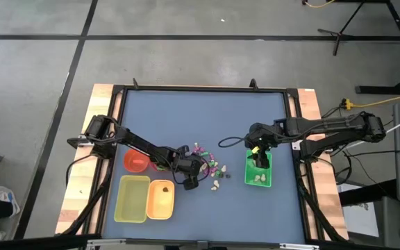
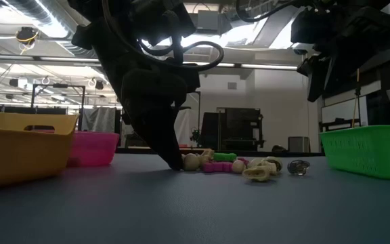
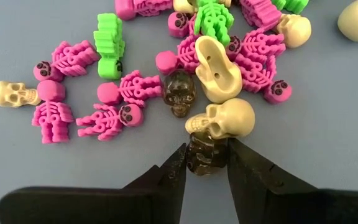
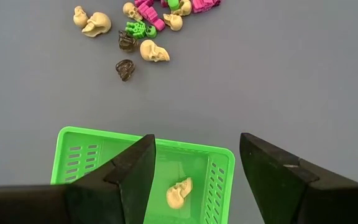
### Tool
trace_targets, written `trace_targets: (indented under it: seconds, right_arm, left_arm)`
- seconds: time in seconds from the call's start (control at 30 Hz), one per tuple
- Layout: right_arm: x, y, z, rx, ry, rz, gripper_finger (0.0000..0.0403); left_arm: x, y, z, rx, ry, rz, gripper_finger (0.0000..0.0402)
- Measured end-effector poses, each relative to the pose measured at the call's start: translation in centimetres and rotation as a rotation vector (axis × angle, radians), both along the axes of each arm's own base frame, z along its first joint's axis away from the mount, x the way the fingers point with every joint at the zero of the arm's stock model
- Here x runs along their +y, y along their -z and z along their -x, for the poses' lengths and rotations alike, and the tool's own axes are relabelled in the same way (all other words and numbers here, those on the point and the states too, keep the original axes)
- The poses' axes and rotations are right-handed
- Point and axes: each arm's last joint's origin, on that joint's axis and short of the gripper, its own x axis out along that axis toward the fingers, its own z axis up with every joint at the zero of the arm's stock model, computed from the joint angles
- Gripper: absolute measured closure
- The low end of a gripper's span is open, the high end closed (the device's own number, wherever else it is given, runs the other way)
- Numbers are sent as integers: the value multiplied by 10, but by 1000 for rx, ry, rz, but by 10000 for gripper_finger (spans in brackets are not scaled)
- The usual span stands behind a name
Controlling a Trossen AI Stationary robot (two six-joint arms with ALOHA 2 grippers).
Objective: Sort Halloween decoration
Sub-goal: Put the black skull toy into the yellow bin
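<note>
The Halloween decoration is a pile of tiny magenta and green skeletons and cream and dark brown skulls, lying on the blue table mid-way between the arms. My left gripper is down at the pile's near edge, shut on a dark brown skull. My right gripper hangs open above the green tray, touching nothing. A cream skull lies on the tray's floor. My left gripper pinches the dark brown skull between its two fingertips, one on each side. The fingers come from above, slanting down to the table. The skull sits on the table, against a cream skull.
A pink-red round bowl sits left of the pile. A yellow tray and an orange container stand near the table's near edge, the latter holding a dark trinket. Bare blue table lies on the far side.
</note>
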Motion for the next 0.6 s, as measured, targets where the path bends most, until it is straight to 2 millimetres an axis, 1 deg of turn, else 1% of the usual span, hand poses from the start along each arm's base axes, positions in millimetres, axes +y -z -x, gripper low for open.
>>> trace_targets:
  seconds: [0.23,0.6]
  right_arm:
    - [0,0,0,0,0,0,171]
    - [0,0,0,-1,0,0,171]
  left_arm:
    - [-1,-1,1,2,1,0,317]
    - [-10,-6,2,4,28,0,317]
